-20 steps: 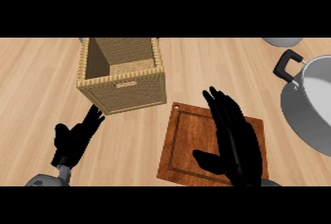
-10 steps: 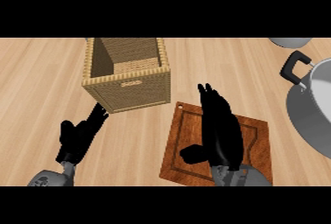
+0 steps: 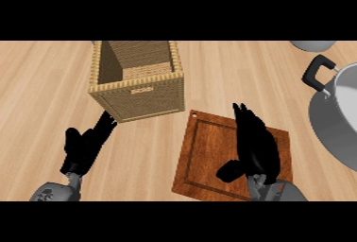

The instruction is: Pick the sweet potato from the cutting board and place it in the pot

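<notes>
Here, right robot hand (image 3: 254,147) spans the cutting board (image 3: 202,158); sweet potato unseen.

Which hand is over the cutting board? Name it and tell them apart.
The right hand, fingers straight, lies over the wooden cutting board. The left hand is off it, over the counter beside the wicker basket.

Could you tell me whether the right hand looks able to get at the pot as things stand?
Probably yes. The right hand lies open over the cutting board, and the pot stands just to its right, with nothing standing between them.
</notes>
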Controlling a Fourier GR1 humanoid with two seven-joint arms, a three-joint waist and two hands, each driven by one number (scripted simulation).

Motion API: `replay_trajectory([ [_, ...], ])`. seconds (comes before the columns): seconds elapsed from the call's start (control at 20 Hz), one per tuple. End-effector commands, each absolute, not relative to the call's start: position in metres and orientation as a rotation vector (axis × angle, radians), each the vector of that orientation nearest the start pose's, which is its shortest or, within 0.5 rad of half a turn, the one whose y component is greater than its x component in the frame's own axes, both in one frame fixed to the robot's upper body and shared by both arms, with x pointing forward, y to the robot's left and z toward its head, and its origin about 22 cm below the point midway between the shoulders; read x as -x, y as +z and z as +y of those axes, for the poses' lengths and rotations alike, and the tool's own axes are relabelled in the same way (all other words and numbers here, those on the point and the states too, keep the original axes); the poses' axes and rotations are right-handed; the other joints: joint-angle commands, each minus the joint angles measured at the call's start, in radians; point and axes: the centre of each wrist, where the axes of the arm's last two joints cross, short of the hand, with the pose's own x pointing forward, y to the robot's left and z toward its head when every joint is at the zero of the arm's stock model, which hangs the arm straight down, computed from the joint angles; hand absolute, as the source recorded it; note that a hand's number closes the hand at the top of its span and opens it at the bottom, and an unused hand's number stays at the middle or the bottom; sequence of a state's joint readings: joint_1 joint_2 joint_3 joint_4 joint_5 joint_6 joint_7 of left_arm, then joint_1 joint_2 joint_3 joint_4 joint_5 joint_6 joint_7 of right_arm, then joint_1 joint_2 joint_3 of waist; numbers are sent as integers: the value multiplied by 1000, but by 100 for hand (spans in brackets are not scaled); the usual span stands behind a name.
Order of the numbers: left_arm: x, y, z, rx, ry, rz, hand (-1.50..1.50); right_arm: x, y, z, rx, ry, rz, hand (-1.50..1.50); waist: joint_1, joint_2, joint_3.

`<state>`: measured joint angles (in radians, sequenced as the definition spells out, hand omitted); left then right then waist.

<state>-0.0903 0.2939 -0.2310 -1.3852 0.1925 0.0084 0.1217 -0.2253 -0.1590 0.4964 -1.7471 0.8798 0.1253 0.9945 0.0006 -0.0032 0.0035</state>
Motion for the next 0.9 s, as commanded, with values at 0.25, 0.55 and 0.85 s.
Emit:
replay_trajectory([
  [0.25, -270, -31, 229, 40, -279, -1274, 0, -237, 81, -179, 908, 785, -1083, -150, -5, 4, -4],
  [0.55, -259, -30, 233, 42, -265, -1264, 0, -208, 78, -186, 720, 723, -1169, -150, -10, 2, -3],
  [0.85, -251, -23, 236, 52, -293, -1285, 0, -229, 50, -190, 595, 632, -1231, -150, 1, 3, -3],
])
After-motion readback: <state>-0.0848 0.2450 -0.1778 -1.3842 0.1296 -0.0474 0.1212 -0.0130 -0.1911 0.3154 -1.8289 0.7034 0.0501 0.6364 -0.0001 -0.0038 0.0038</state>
